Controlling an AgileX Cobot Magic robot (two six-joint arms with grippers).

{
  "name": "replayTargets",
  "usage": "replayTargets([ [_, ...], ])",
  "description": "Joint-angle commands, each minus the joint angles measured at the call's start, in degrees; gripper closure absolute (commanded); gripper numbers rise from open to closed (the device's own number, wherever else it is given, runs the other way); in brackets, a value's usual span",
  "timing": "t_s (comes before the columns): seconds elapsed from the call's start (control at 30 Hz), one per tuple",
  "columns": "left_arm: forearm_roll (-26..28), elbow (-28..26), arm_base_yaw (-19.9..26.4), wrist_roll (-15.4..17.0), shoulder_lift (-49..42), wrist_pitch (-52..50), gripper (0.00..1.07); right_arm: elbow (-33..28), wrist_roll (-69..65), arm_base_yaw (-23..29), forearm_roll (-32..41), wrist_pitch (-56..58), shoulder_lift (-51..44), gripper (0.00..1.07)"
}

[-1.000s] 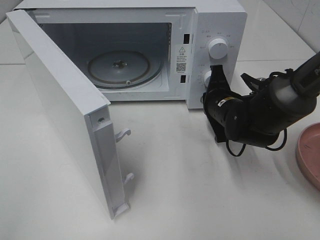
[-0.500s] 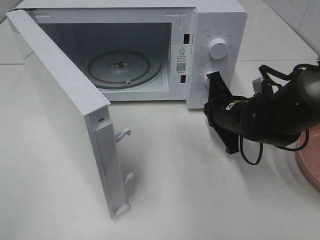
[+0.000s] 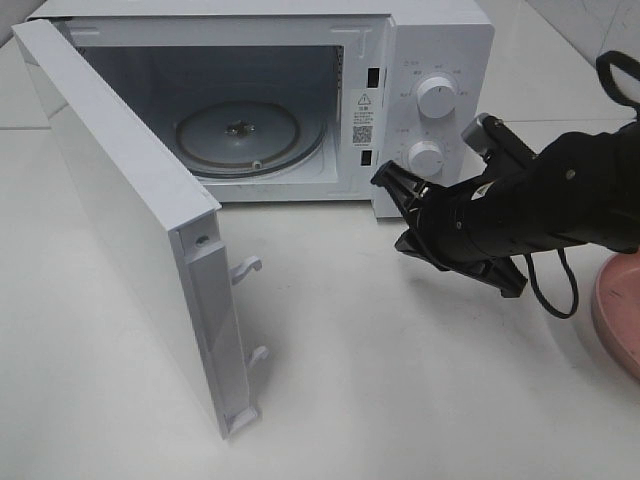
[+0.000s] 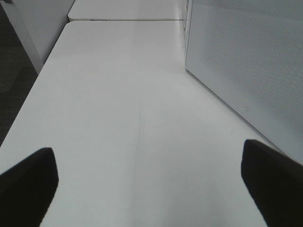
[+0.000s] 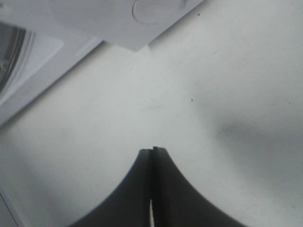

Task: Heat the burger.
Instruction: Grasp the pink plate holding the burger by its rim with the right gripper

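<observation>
The burger is out of view in every frame. The white microwave (image 3: 430,40) stands open, its door (image 3: 120,210) swung out to the left and its glass turntable (image 3: 238,135) bare. My right gripper (image 3: 385,178) is shut on nothing. It points left, low in front of the microwave's control panel and just below the lower knob (image 3: 426,157). The right wrist view shows the right gripper (image 5: 152,149) with fingers pressed together above the white table, the microwave's corner ahead. The left gripper (image 4: 149,189) is open and empty over bare table beside the microwave's side wall (image 4: 246,61).
A pink plate (image 3: 612,300) pokes in at the right edge of the table, behind my right arm. The upper knob (image 3: 438,97) sits above the lower one. The open door takes up the left half of the table in front of the microwave.
My right arm has swung round: the gripper, which pointed up at the lower knob, now points left and sits lower, nearer the oven opening. The left gripper stays open.
</observation>
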State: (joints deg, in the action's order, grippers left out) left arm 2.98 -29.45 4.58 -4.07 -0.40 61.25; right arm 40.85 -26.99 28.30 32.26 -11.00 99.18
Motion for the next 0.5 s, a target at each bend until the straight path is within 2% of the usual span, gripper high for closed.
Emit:
replayTargets([
  [0.03, -0.2, -0.1, 0.1, 0.1, -0.8, 0.1, 0.09, 0.0, 12.0, -0.3, -0.4, 9.1, -2.9, 1.07],
  [0.13, -0.2, -0.1, 0.1, 0.1, -0.8, 0.1, 0.09, 0.0, 14.0, -0.3, -0.4, 11.0, -3.5, 1.07],
  [0.2, -0.2, -0.1, 0.1, 0.1, -0.8, 0.1, 0.09, 0.0, 20.2, -1.6, -1.8, 18.6, -5.2, 1.06],
  [0.23, -0.2, -0.1, 0.1, 0.1, -0.8, 0.1, 0.09, 0.0, 20.2, -1.6, -1.8, 18.6, -5.2, 1.06],
  [0.37, -0.2, -0.1, 0.1, 0.1, -0.8, 0.1, 0.09, 0.0, 23.0, -4.0, -8.1, 26.4, -7.7, 1.05],
  [0.4, -0.2, -0.1, 0.1, 0.1, -0.8, 0.1, 0.09, 0.0, 23.0, -4.9, -12.9, 29.8, -9.2, 1.04],
  [0.5, -0.2, -0.1, 0.1, 0.1, -0.8, 0.1, 0.09, 0.0, 23.0, -5.3, -15.1, 31.1, -10.1, 1.04],
])
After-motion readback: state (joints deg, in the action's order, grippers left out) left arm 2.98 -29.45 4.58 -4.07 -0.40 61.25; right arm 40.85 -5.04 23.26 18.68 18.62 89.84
